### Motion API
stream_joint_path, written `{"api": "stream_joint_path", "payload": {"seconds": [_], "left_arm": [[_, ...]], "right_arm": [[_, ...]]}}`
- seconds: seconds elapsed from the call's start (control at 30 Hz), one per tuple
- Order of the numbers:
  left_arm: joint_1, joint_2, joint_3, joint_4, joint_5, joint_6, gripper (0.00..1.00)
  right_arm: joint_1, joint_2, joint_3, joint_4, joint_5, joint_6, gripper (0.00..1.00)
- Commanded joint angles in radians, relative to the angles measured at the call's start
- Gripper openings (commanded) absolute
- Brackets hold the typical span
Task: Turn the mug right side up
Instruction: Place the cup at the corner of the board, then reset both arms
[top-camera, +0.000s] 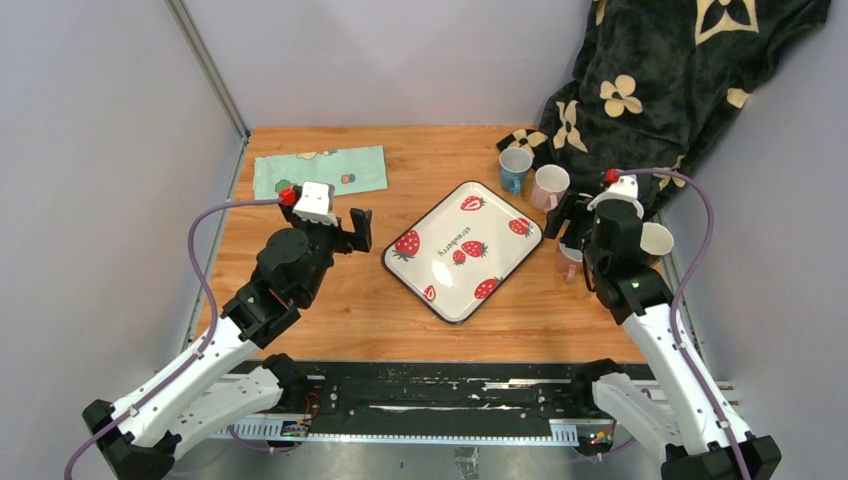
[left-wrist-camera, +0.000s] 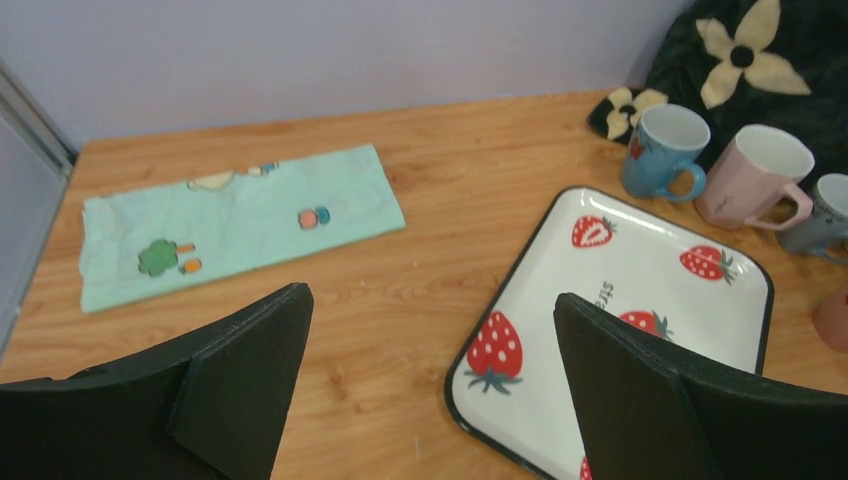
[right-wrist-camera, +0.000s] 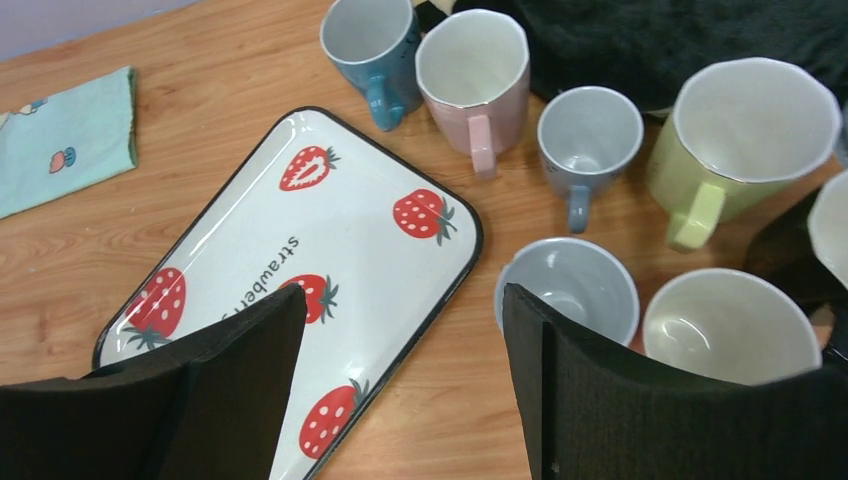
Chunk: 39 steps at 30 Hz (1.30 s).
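Right wrist: every mug in sight stands mouth up.
Mug (right-wrist-camera: 566, 290): lower middle of frame, upright on the table (right-wrist-camera: 200, 60), just beside the tray (right-wrist-camera: 370, 170), partly behind one finger.
Right fingers (right-wrist-camera: 600, 390): apart, holding nothing.
Left fingers (left-wrist-camera: 240, 360): apart, empty.
Risk: a finger swinging away could clip the mug or its crowded neighbours and topple one.

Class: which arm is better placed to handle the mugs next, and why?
Right: the right gripper hangs open over the mugs; the left gripper sits across the tray, by the cloth.
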Motion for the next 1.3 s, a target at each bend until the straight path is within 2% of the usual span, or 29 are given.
{"api": "stream_joint_path", "payload": {"seconds": [0.0,0.27,0.47,0.53,0.7,0.8,0.97,1.27], "left_arm": [[-0.001,0.010,-0.028,-0.129,-0.007,-0.136,1.00],[-0.001,0.035,-0.033,-0.172,-0.031,-0.243,1.00],[-0.001,0.038,-0.004,-0.221,-0.023,-0.163,1.00],[0.003,0.030,0.001,-0.235,-0.060,-0.170,1.00],[0.148,0.010,0.001,-0.293,0.016,-0.211,1.00],[0.201,-0.032,-0.020,-0.294,0.014,-0.195,1.00],[0.203,-0.111,-0.051,-0.263,0.005,-0.116,1.00],[0.203,-0.175,-0.098,-0.221,-0.061,-0.062,1.00]], "right_arm": [[0.010,0.032,0.033,0.081,-0.111,-0.017,0.77],[0.021,0.053,-0.002,0.131,-0.128,-0.065,0.77],[0.021,0.035,-0.029,0.132,-0.110,-0.082,0.77],[0.021,0.025,-0.040,0.132,-0.101,-0.091,0.78],[0.022,-0.021,-0.080,0.166,-0.088,-0.111,0.78],[0.021,-0.041,-0.095,0.182,-0.086,-0.124,0.78],[0.022,-0.053,-0.103,0.188,-0.060,-0.142,0.78],[0.021,-0.101,-0.152,0.249,-0.063,-0.188,0.79]]}}
